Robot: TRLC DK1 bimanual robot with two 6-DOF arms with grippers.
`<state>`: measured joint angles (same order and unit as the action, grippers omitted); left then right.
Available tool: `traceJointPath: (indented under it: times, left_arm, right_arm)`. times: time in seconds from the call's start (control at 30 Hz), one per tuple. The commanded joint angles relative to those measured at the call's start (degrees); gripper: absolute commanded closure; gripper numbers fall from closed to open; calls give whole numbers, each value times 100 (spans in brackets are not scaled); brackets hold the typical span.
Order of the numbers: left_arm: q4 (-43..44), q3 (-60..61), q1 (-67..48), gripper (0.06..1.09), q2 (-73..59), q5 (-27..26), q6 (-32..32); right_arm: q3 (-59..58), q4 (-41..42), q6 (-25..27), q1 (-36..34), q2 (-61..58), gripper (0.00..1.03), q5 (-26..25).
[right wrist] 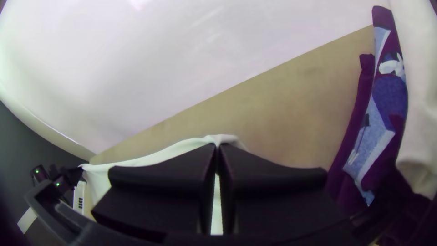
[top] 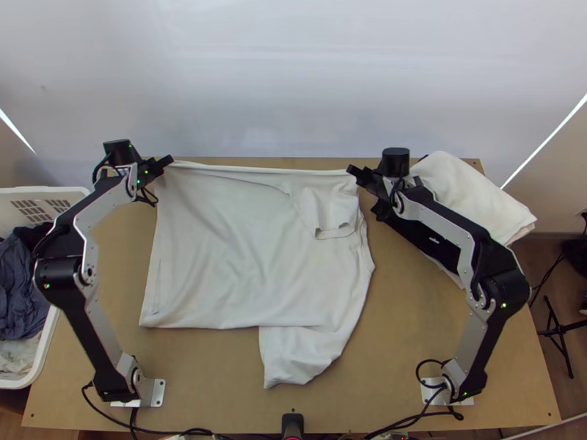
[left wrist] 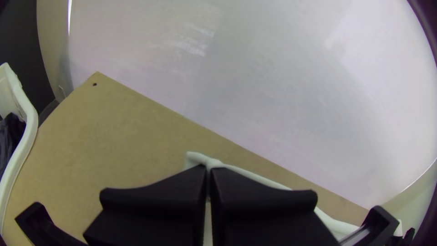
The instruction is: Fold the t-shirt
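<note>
**T-shirt [top: 220, 257] lies crosswise, its far edge pinched at both ends**

With 12 o'clock at the table's [top: 418, 330] far side, the white t-shirt is mostly spread just off the middle, toward 11. Its long axis runs from 9 to 3: the straight hem [top: 148, 293] faces 9 and the shoulder end points to 3. A sleeve [top: 301, 359] juts out toward 6 from the near side. At the t-shirt's 2 o'clock, a flap [top: 326, 209] lies over the body, wrinkled.

The left gripper [top: 166, 160] is clenched on the corner at the t-shirt's half past 10; the right gripper [top: 354, 172] grasps the edge toward half past 1. Between them that edge runs nearly straight.

At the table's 2 o'clock, a folded white cloth [top: 469, 191] rests on a dark cloth [top: 422, 238]. A white basket [top: 73, 193] stands at 9 o'clock, holding clothes [top: 18, 286].
</note>
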<state>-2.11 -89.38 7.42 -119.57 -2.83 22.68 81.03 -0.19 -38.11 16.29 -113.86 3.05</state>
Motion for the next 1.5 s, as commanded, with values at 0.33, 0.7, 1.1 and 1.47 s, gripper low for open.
traceJointPath:
  times: [0.33,0.7,1.1,1.47]
  left_arm:
    - [-1125,-615,84,105,-269,-156,-79]
    - [-2848,-527,172,105,127,-526,-369]
    - [-2936,79,313,105,513,-596,-633]
    - [-2980,1002,207,105,944,-631,-923]
  right_arm:
    - [492,-860,-346,164,-294,100,-32]
    - [422,-2267,-355,278,163,100,-24]
    - [-334,-2574,-311,392,778,100,-41]
    - [-993,-2548,-329,700,1059,100,-314]
